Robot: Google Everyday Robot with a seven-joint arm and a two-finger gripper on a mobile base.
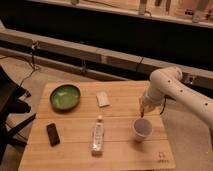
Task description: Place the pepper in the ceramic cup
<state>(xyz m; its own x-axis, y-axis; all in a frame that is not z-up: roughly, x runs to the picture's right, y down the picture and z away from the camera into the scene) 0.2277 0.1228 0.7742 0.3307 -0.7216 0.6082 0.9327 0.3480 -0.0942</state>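
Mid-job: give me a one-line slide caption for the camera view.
The gripper holds the pepper just above the ceramic cup on the wooden table.

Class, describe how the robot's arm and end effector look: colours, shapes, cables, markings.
The arm is white, built of thick rounded tubular segments with a bulbous joint. The end effector, just above the rim of the ceramic cup, is a narrower, darker tip. A thin dark cable seems to loop beside the wrist. No markings are legible.
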